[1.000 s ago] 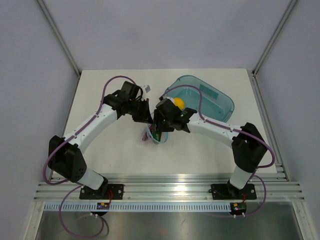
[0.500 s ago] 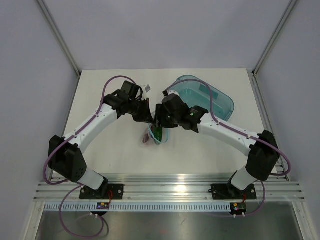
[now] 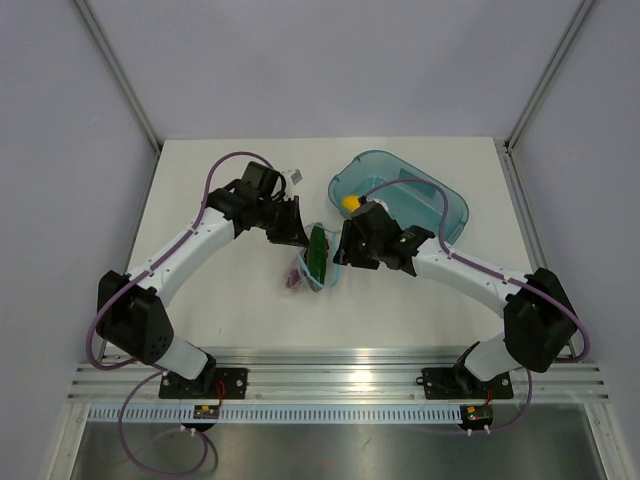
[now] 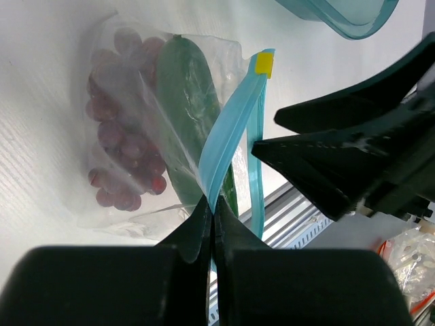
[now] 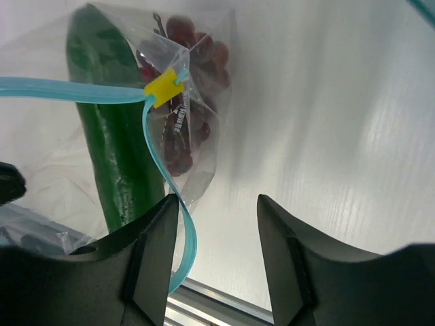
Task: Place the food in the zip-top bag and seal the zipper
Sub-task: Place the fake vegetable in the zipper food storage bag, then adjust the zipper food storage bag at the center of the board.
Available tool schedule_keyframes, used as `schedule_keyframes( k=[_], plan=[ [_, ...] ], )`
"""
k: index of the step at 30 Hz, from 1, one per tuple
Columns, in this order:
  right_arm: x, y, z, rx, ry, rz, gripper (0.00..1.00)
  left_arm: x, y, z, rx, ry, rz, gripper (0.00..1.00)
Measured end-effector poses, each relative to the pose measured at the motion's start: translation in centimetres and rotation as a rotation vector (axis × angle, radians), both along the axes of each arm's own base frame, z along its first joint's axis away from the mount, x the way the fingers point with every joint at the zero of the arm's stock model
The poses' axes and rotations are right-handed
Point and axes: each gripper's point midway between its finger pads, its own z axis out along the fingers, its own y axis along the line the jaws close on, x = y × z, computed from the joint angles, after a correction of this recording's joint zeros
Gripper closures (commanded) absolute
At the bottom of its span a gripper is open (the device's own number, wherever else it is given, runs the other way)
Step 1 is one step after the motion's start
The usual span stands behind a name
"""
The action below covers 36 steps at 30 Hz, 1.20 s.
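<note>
The left gripper [image 4: 212, 207] has its jaws clamped together on the zipper [image 4: 228, 136]. The right gripper [image 5: 217, 204] has its jaws apart, just beside the strip's loose end.

White table [image 3: 225, 300], zip-top bag [image 3: 307, 275], teal tray [image 3: 445, 200]

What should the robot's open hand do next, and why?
Probably the right hand should grip the zipper strip beside it. The grapes and cucumber already lie in the bag, and the left hand pinches the zipper, with the mouth open.
</note>
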Motion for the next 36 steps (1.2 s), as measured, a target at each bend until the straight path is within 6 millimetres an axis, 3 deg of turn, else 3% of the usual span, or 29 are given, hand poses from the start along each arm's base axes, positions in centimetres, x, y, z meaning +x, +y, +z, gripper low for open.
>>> schedule_keyframes(
  k=[4,9,11,12,13,19,27,29,33,36],
  plan=[
    [-0.7,1.0,-1.5,0.035,0.052,0.029,0.49,0.0,0.0,0.0,-0.001,0.001,0.000,1.00],
    [-0.9,2.2,-2.0,0.085,0.072,0.058,0.50,0.0,0.0,0.0,-0.001,0.001,0.000,1.00],
    [-1.0,2.5,-1.9,0.103,0.073,0.069,0.64,0.0,0.0,0.0,-0.001,0.001,0.000,1.00],
    [-1.0,2.8,-1.7,0.114,0.072,0.075,0.78,0.0,0.0,0.0,-0.001,0.000,0.000,1.00],
    [-1.1,3.0,-1.6,0.125,0.070,0.087,0.99,0.0,0.0,0.0,-0.001,0.001,0.000,1.00],
    [-0.8,2.7,-0.4,0.092,0.058,0.093,1.00,0.0,0.3,0.1,0.010,0.004,0.002,1.00],
    [0.9,1.8,8.2,0.107,-0.145,0.090,1.00,1.6,2.7,0.6,0.062,-0.030,0.056,1.00],
    [1.2,2.0,8.4,0.096,-0.153,0.098,1.00,1.6,2.9,0.5,0.073,-0.029,0.057,1.00],
    [1.1,1.8,6.2,0.034,-0.102,0.115,1.00,1.2,3.0,0.3,0.084,-0.019,0.050,1.00],
    [0.8,1.7,5.8,0.018,-0.087,0.125,1.00,0.9,2.6,0.3,0.086,-0.017,0.037,1.00]
  ],
)
